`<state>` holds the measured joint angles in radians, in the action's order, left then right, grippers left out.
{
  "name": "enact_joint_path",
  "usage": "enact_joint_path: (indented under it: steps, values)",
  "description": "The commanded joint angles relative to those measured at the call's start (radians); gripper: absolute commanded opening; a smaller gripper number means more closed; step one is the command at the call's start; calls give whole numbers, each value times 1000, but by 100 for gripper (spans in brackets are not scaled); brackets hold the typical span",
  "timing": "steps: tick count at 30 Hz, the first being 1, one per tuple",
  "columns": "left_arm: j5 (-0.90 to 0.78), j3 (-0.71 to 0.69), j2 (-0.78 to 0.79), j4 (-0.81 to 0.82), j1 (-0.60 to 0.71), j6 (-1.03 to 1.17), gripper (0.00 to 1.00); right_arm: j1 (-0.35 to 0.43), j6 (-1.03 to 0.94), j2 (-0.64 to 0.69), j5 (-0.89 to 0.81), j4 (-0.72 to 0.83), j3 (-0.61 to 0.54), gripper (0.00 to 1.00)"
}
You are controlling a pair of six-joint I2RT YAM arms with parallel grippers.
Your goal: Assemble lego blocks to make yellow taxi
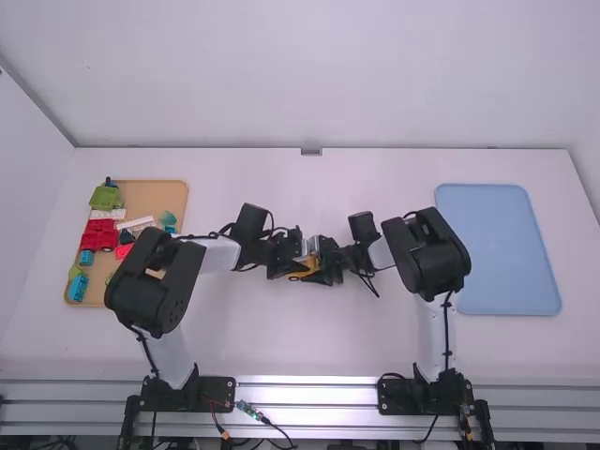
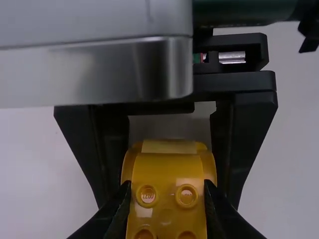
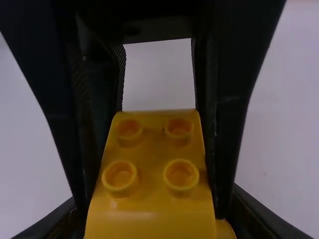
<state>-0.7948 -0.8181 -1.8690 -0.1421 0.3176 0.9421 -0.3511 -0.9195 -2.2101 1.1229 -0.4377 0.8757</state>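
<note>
The yellow block [image 1: 303,269] is right of the tan tray [image 1: 150,199], well apart from it; the left gripper [image 1: 292,266] pinches its near side, and the right gripper [image 1: 323,266] pinches it from the opposite side. In the tan tray lie red [image 1: 98,234], green [image 1: 106,197] and blue blocks [image 1: 79,286]; the blue tray [image 1: 497,253] is far to its right.

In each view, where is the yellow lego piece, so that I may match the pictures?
High view: yellow piece, near the middle, slightly low, partly hidden.
Left wrist view: yellow piece, middle of the lower half, reaching the bottom edge.
Right wrist view: yellow piece, lower half, slightly left of middle, reaching the bottom edge.
Shared landmark: the white table, seen around the piece in all three views.
</note>
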Motion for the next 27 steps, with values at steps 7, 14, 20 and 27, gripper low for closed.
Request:
enact_joint_path:
  steps: [7, 14, 20, 27]
  values:
    - [103, 33, -70, 49, 53, 5, 7, -23, -2, -13, -23, -3, 22, 52]
    - [97, 34, -68, 49, 53, 4, 12, -23, -2, -13, -23, -2, 22, 52]
    - [97, 34, -60, 42, 50, -10, 25, -23, -1, -13, -23, -2, 22, 52]
    - [97, 34, -24, 49, 51, -33, 42, -23, -1, -13, -24, 1, 22, 51]
